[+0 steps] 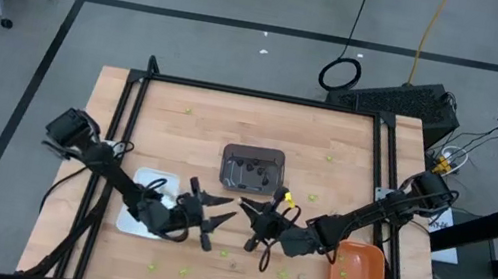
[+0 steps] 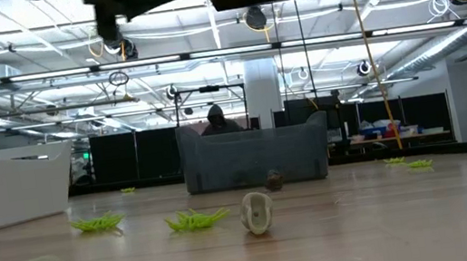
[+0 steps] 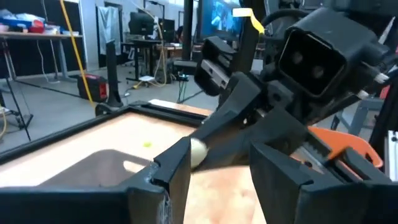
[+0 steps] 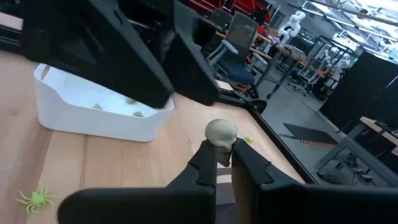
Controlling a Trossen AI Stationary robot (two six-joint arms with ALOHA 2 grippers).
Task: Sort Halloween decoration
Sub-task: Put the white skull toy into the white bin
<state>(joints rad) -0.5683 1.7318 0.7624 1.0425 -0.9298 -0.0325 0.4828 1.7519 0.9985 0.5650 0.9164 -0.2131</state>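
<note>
Above the wooden counter [image 1: 179, 133], the right end effector [image 4: 224, 163] pinches a pale tan skull trinket [image 4: 221, 134] between closed fingers, facing the open, empty left end effector [image 1: 220, 224] near the white tray [image 4: 93, 112].

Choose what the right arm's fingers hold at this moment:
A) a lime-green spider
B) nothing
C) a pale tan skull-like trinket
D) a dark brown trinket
C: in the right wrist view the right gripper has its fingers closed on a pale tan skull-like trinket.
</note>
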